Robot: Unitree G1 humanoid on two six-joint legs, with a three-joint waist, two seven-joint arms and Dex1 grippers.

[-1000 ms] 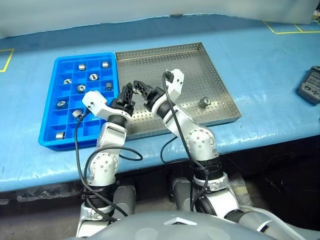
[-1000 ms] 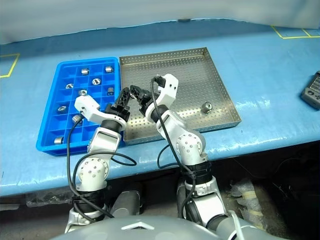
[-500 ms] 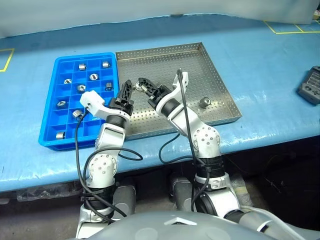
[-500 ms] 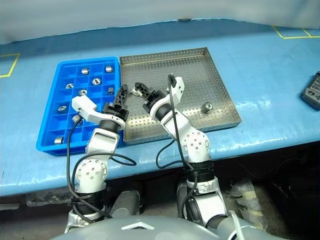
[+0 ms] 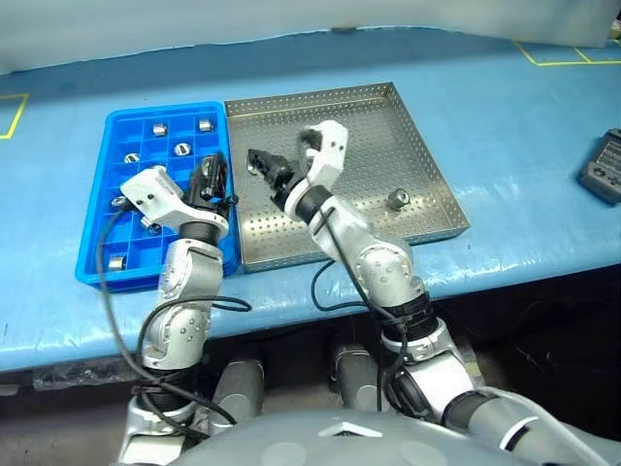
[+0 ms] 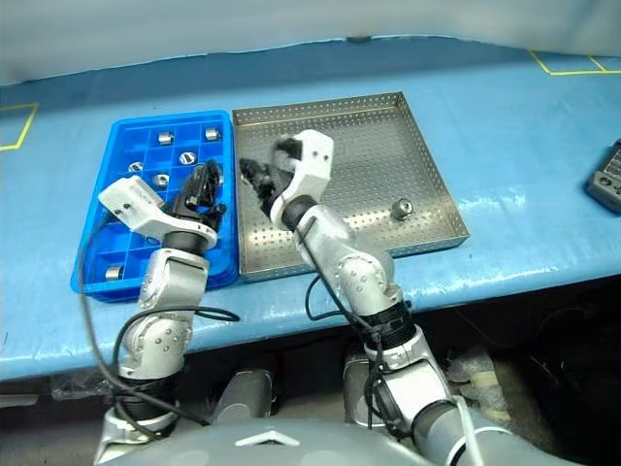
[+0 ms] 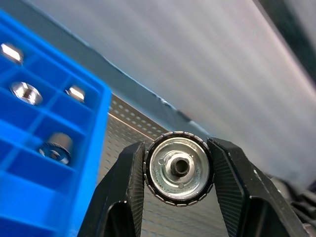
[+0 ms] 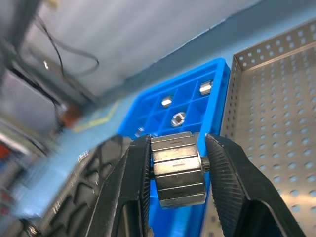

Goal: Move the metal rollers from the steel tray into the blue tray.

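Note:
The steel tray [image 5: 388,136] lies on the blue table, with the blue tray [image 5: 107,199] against its left side. One of the metal rollers [image 5: 397,199] rests in the steel tray near its right rim. Several more sit in the blue tray's compartments, such as one roller [image 5: 181,149]. My left gripper [image 5: 212,179] hovers over the blue tray's right column, shut on a flanged roller [image 7: 178,168]. Above the steel tray's left part, my right gripper [image 5: 259,162] is shut on another roller [image 8: 177,168].
A dark handheld device [image 5: 602,165] lies at the table's right edge. Yellow tape lines [image 5: 558,60] mark the far right of the blue table cover. The table's front edge runs just below both trays.
My left gripper has moved left with its roller, from the steel tray's left edge to over the blue tray, rolling its wrist. The right gripper has rolled and edged left, still gripping its roller.

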